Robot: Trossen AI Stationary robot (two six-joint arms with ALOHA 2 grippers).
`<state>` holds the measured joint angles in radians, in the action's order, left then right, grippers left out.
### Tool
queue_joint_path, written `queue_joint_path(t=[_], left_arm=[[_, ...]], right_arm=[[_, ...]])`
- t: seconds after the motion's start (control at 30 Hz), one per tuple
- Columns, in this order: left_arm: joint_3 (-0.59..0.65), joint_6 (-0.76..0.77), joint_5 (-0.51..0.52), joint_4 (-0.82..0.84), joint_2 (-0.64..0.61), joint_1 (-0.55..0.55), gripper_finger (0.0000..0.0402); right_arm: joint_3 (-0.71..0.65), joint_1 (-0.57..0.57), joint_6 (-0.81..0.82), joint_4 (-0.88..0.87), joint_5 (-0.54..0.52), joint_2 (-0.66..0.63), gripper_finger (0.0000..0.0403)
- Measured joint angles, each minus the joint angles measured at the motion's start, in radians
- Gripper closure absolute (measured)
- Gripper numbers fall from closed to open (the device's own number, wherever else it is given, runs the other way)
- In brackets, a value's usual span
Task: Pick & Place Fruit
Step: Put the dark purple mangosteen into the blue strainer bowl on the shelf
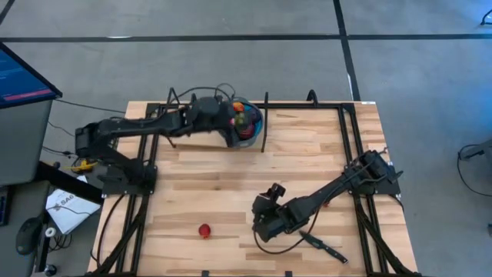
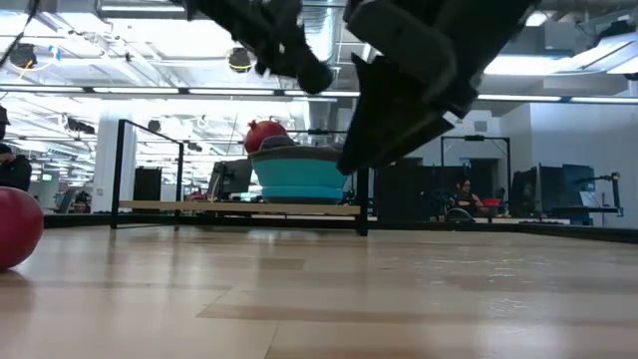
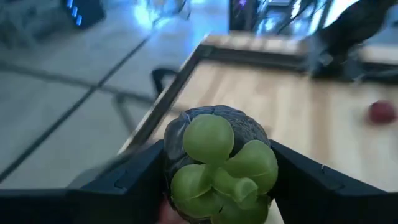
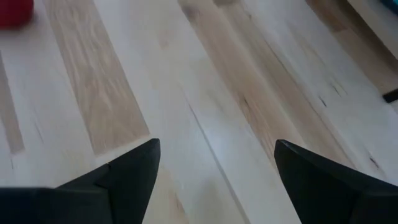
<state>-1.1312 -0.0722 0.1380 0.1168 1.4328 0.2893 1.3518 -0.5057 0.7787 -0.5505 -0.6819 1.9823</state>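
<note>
Grapes (image 3: 221,168) sit clamped in our left gripper (image 3: 217,180) above the bowl (image 1: 254,132); next we release; our right gripper (image 4: 214,168) hangs wide, empty.

Pale wood table (image 1: 231,192) with lighter and darker plank stripes, centre of the high view. Red fruit (image 1: 204,230) at lower left of the table. Blue bowl (image 1: 254,131), upper centre, holding red, green and orange pieces. Green lobed fruit (image 3: 221,168) over a dark grey mass, lower centre of the left wrist view. Arms and frame black. Black-handled knife (image 1: 327,248), lower right. Floor grey with dark lines.
</note>
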Motion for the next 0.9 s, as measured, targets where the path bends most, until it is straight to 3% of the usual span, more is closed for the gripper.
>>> queue_joint_path(t=[0.3, 0.57, 0.9], left_arm=[[-0.009, -0.006, -0.037, -0.019, 0.143, 0.187, 0.016], [-0.009, -0.031, -0.035, -0.037, 0.201, 0.204, 0.0127], [-0.009, -0.029, -0.041, -0.036, 0.178, 0.201, 0.0086]], right_arm=[[0.0, 0.031, -0.019, 0.071, 0.0, 0.0, 0.0092], [0.0, 0.037, -0.019, 0.074, 0.003, 0.0, 0.0092], [0.0, 0.037, -0.019, 0.08, 0.004, 0.0, 0.0092]])
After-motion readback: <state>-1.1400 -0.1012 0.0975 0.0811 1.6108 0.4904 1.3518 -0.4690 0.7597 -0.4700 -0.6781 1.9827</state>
